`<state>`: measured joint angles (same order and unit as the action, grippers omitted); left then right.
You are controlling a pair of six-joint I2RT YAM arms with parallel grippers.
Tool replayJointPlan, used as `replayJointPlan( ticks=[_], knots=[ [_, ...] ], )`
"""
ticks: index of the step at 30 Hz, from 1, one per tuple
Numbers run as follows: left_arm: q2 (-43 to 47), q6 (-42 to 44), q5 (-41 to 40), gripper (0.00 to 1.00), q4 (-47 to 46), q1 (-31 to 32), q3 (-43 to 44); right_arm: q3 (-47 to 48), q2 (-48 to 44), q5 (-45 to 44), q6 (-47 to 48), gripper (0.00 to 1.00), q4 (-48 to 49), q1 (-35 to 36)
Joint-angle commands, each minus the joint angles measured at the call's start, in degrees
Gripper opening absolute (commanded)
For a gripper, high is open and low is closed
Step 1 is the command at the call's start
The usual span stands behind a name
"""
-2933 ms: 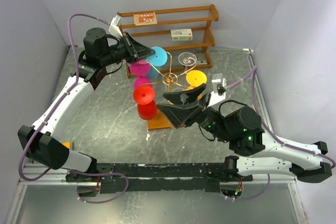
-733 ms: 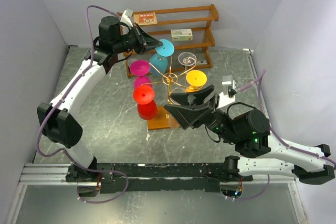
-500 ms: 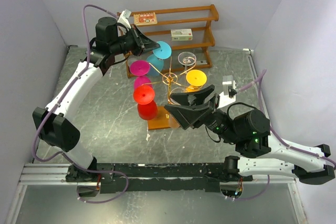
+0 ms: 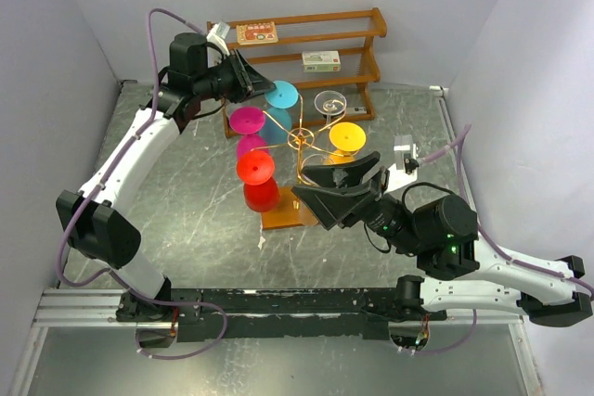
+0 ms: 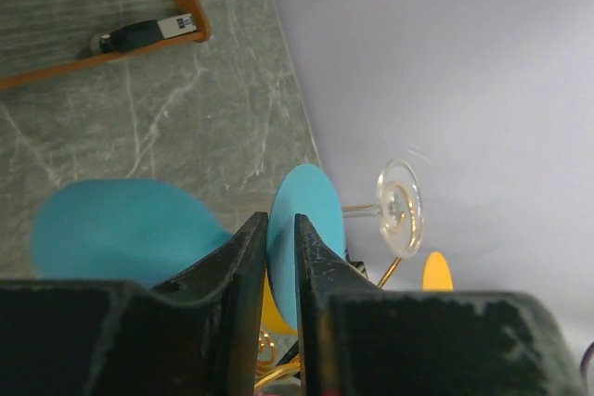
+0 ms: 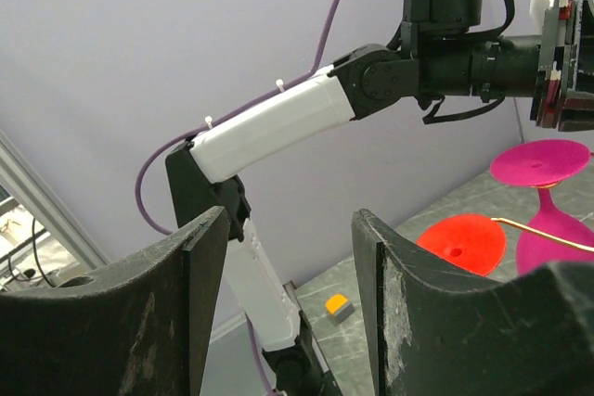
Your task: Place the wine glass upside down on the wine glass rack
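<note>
As left gripper [image 5: 281, 220] is opening around the blue wine glass [image 5: 306, 229] at the wine glass rack [image 4: 299, 139], grip: I cannot tell | right gripper [image 6: 288, 220] gaping, empty | I'm advising: widen fully, back straight off.

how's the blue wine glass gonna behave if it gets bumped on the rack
Likely swings rather than tips: the blue wine glass hangs upside down by its foot on a thin wire arm of the wine glass rack. Its opaque colour suggests plastic, so probably light and not very fragile. Laid on its side, its round bowl would probably roll.
</note>
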<state>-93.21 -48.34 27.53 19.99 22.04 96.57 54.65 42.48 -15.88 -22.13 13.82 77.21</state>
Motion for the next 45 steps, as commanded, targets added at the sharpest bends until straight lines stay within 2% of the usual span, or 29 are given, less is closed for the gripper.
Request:
replayJointPlan(
  ticks=[1, 10, 16, 18, 21, 24, 28, 30, 37, 41, 45],
  knots=[
    [1.80, 3.12, -3.13, 0.30, 3.21, -0.51, 2.44, -0.44, -0.71, -0.62, -0.26, 0.56, 0.33, 0.22],
    [2.98, 8.30, -10.92, 0.50, 9.90, -0.51, 8.19, 1.77, 1.36, -0.36, 0.12, 0.56, -2.61, 0.20],
    [5.85, 12.76, -15.44, 0.64, 12.67, -0.81, 11.65, 2.31, 1.10, -5.80, 0.23, 0.57, -7.69, 0.20],
    [8.27, 14.93, -16.26, 0.68, 12.44, -0.86, 10.94, 4.51, 0.68, -8.51, 0.39, 0.60, -11.20, 0.19],
    [14.48, 18.64, -18.71, 0.73, 11.37, -0.86, 7.02, 5.67, -0.83, -12.50, 0.93, 0.64, -17.26, 0.18],
    [21.39, 23.22, -20.48, 0.75, 10.82, -0.86, 0.68, 7.16, -2.49, -21.38, -0.85, 0.70, -25.65, 0.21],
    [32.05, 26.59, -21.84, 0.76, 10.79, -0.86, -10.78, 8.69, -5.15, -31.88, -5.15, 0.93, -37.34, 0.22],
    [37.21, 26.25, -23.84, 0.76, 11.55, -0.86, -16.38, 9.36, -6.56, -36.16, -7.77, 0.99, -43.12, 0.19],
    [53.69, 24.65, -29.26, 0.82, 17.74, -0.86, -30.21, 11.78, -9.39, -47.27, -18.51, 1.00, -60.49, 0.21],
    [61.88, 25.57, -32.04, 0.85, 21.85, -0.86, -32.27, 13.82, -9.24, -51.56, -26.80, 1.00, -72.07, 0.21],
    [68.59, 26.78, -36.37, 0.87, 26.58, -0.86, -30.85, 15.63, -8.77, -53.35, -30.52, 1.00, -77.65, 0.20]
  ],
)
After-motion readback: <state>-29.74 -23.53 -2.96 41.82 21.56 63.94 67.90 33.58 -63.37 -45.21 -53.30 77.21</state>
